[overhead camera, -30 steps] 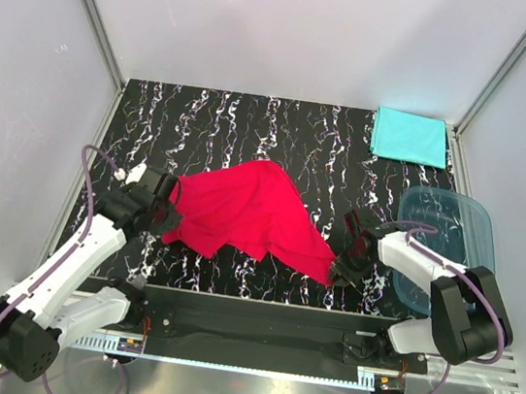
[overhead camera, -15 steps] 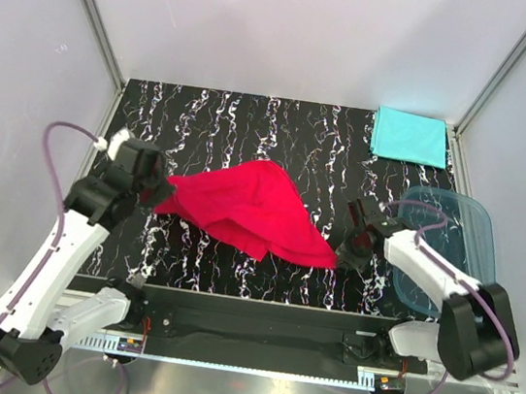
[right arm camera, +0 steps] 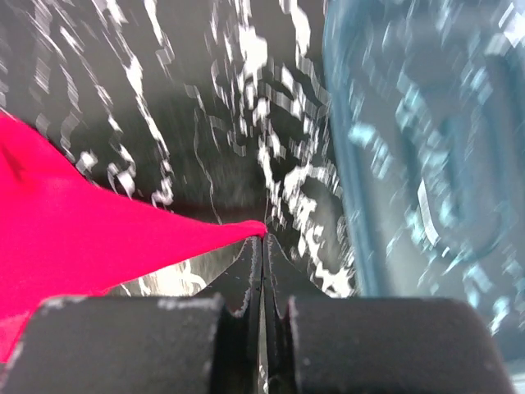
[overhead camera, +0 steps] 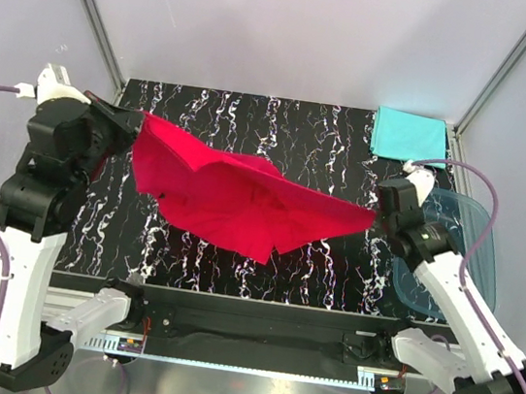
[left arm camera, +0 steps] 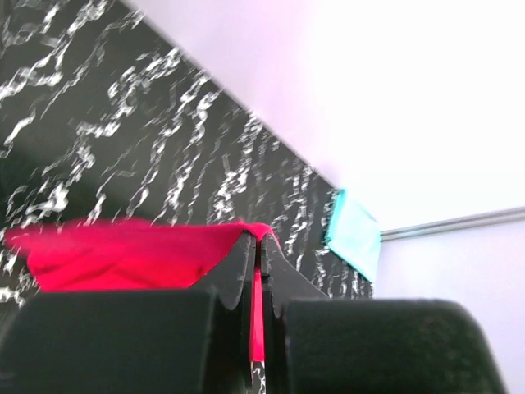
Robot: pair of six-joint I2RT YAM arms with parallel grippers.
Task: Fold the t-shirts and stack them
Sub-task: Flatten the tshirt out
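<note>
Where the black, white-veined surface [overhead camera: 301, 134] meets its near edge, two arm bases sit side by side, each arm reaching up and outward. Right end effector [right arm camera: 263, 240]: jaws pressed together on a drawn-out corner of the red t-shirt [overhead camera: 233, 203], the cloth tapering to a point right at the fingertips; it is positioned just left of the translucent blue tub [overhead camera: 463, 235], over the right part of the surface. Red t-shirt: stretched as a sagging band between the two end effectors, its right corner at the right fingertips and its left edge at the left ones; the middle hangs lower in loose folds, with one flap dropping toward the near side. Whether that flap touches the surface cannot be told. Left end effector [left arm camera: 261, 242]: jaws clamped on the shirt's edge, a thin strip of red showing between the fingers; it is placed at the left side, farther back than the right one. Blue tub: resting at the right edge of the surface, apart from the shirt. Turquoise t-shirt [overhead camera: 410, 136]: folded flat into a neat rectangle in the far right corner, well apart from both end effectors and from the red one.
</note>
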